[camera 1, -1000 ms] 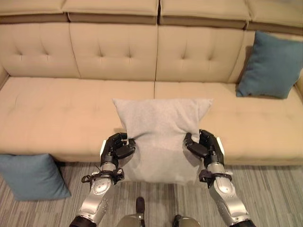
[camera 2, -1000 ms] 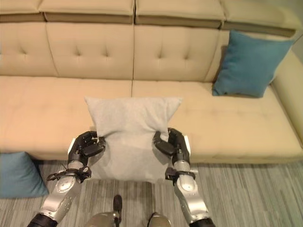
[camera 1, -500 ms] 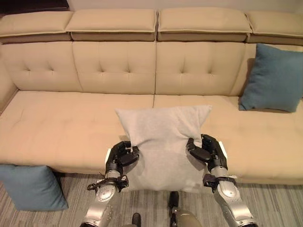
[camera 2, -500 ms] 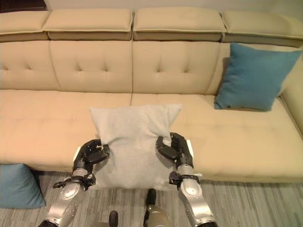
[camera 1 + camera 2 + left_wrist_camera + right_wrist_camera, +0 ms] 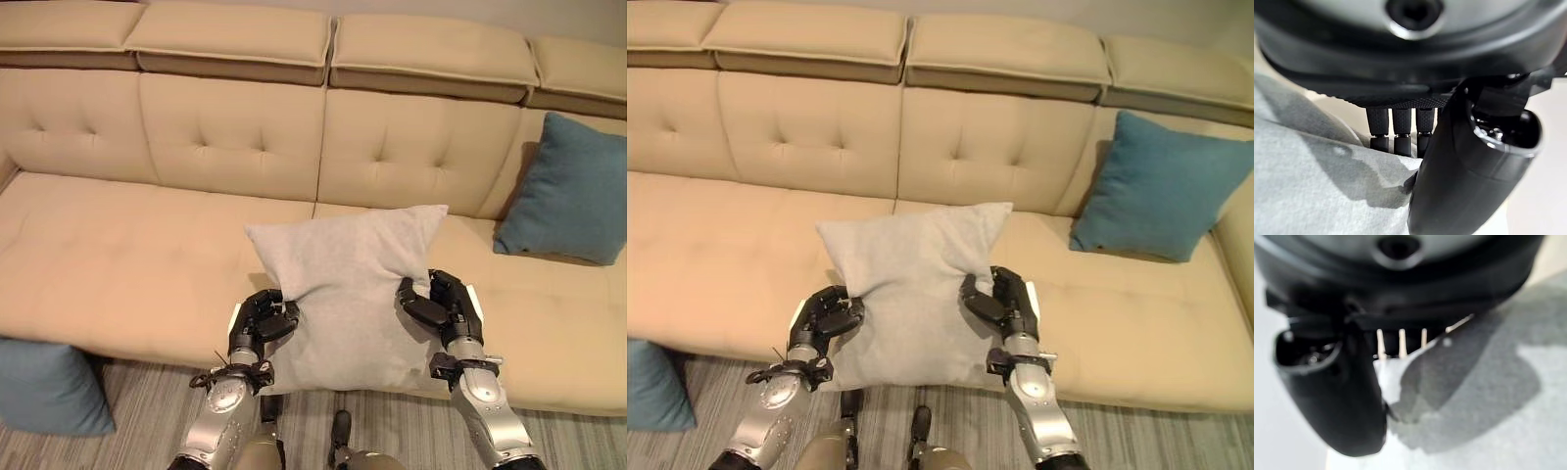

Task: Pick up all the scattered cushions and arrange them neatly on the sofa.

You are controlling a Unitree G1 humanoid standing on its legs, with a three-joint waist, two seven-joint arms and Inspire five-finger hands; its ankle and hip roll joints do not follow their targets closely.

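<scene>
- While the grey cushion [image 5: 348, 284] hangs between the two hands, held over the front edge of the sofa [image 5: 127, 264], it is not yet set down.
- The left hand [image 5: 260, 323] has its fingers and thumb curled into the cushion's one side edge; the right hand [image 5: 441, 305] pinches the opposite edge the same way, as each wrist view also shows.
- One blue cushion [image 5: 573, 191] already leans against the backrest, well off beyond the right hand toward the sofa's end; that one looks done.
- Another blue cushion [image 5: 44, 387] lies on the floor [image 5: 147, 411], out past the left hand and against the sofa's base, so it is left to fetch.
- By my reckoning the job is about a third done: grey one to place against the backrest, then the floor one.
</scene>
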